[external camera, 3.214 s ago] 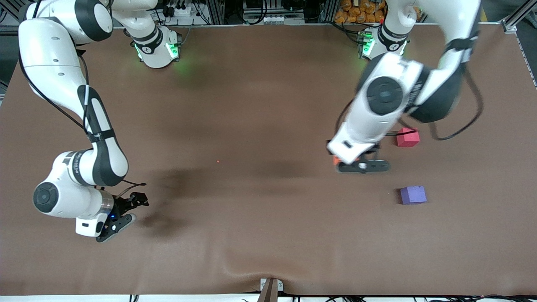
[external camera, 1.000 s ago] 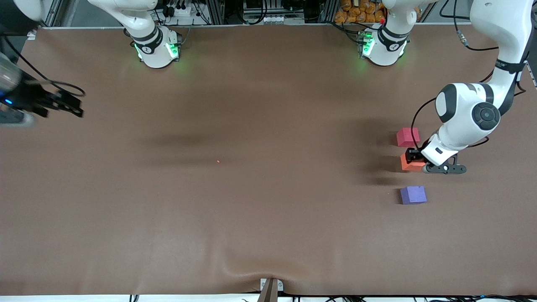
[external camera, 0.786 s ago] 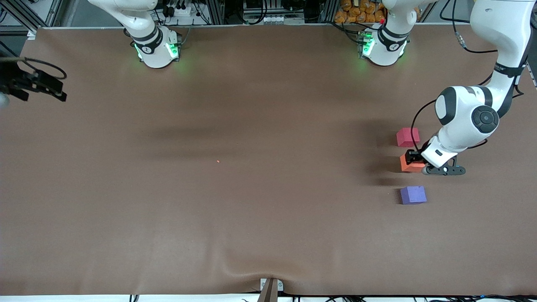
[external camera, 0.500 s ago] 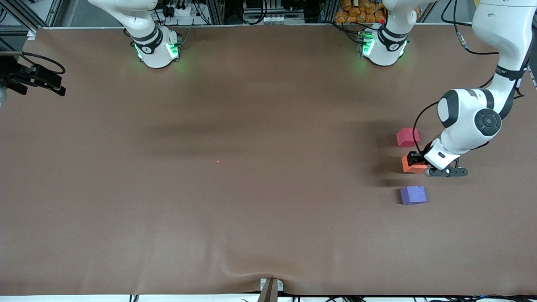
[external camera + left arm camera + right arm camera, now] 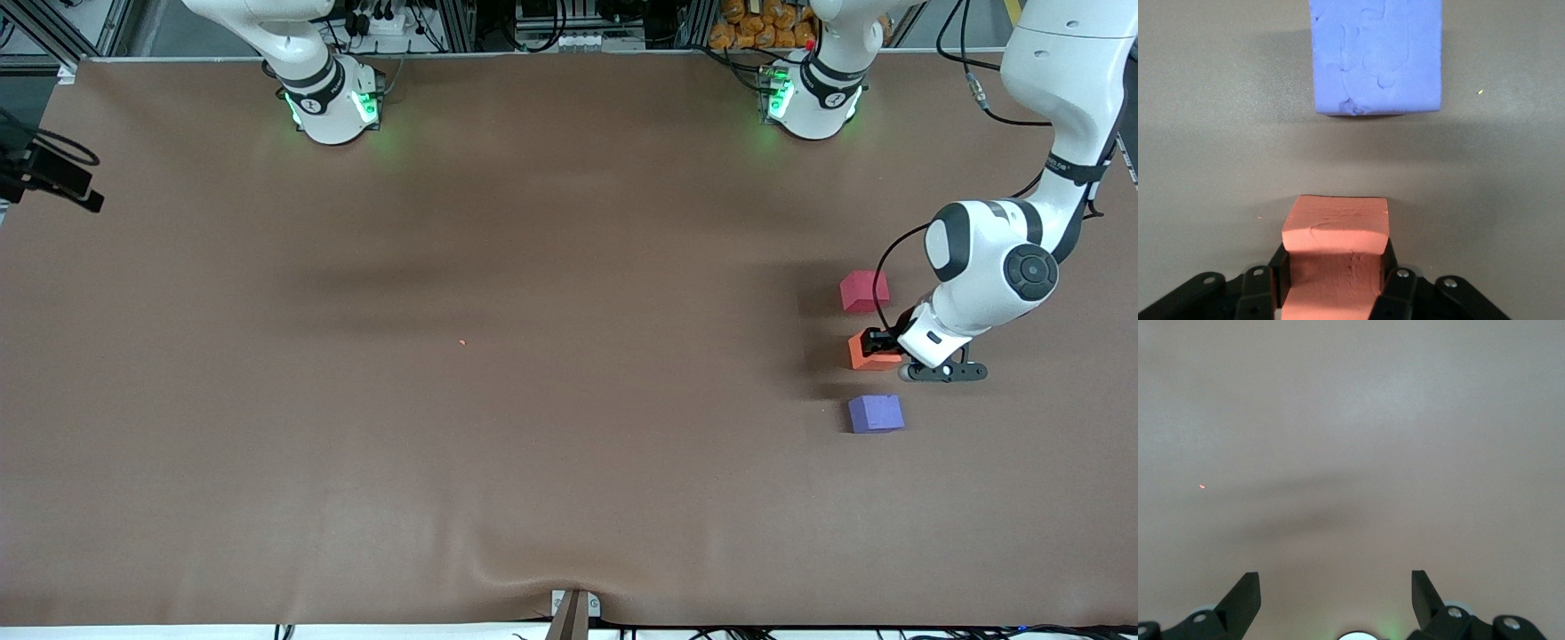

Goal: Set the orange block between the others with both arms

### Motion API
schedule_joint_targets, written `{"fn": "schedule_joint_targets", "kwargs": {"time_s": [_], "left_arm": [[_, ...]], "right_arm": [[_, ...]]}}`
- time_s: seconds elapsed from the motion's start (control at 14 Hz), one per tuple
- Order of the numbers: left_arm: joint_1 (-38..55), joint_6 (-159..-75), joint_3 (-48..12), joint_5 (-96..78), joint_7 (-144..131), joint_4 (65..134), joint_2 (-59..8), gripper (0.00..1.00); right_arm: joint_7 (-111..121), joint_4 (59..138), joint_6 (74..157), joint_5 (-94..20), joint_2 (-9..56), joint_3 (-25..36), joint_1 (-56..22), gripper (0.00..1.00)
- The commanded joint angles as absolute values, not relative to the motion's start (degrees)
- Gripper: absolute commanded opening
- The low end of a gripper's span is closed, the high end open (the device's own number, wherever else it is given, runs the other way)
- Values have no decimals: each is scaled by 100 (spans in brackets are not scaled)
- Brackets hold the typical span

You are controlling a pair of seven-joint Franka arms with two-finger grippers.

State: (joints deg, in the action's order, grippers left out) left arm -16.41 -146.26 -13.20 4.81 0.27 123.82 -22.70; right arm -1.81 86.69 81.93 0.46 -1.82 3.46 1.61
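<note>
Your left gripper (image 5: 876, 342), jaws still clenched on the orange block (image 5: 871, 352), has lowered it between the red (image 5: 863, 291) and purple (image 5: 875, 413) cubes, so release next; your right gripper (image 5: 1335, 590) has withdrawn, jaws released.

Two big white arms (image 5: 1058, 71), black bands at the joints, green lights glowing on both bases (image 5: 333, 102). Black cables loop along the links; black two-finger grippers with small silver screws.

Orange block (image 5: 871, 351) between others (farther one (image 5: 864, 291), nearer one (image 5: 876, 413)).

orange block (image 5: 869, 352), red-pink cube (image 5: 863, 291), purple-blue cube (image 5: 875, 413)
</note>
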Motion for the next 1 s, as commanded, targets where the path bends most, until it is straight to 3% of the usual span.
{"fn": "schedule_joint_targets", "kwargs": {"time_s": [0.0,0.43,0.5,0.57,0.64,0.93], "left_arm": [[-1644,-14669,-1371,457,132,12313,-2303,0],[-1608,-14669,-1371,466,132,12235,-2434,0],[-1626,-14669,-1362,457,132,12200,-2469,9],[-1643,-14669,-1371,457,132,12156,-2557,51],[-1670,-14669,-1371,466,141,12120,-2601,100],[-1661,-14608,-1388,466,123,11945,-2453,100]], "right_arm": [[-53,8569,8244,44,-97,316,202,100],[79,8780,8788,122,-97,308,10,100],[70,8780,8833,167,-105,308,-52,100],[70,8798,8798,158,-105,308,-35,100],[70,8876,8841,150,-105,308,-26,100],[18,8868,8956,97,-88,316,17,100]]}}
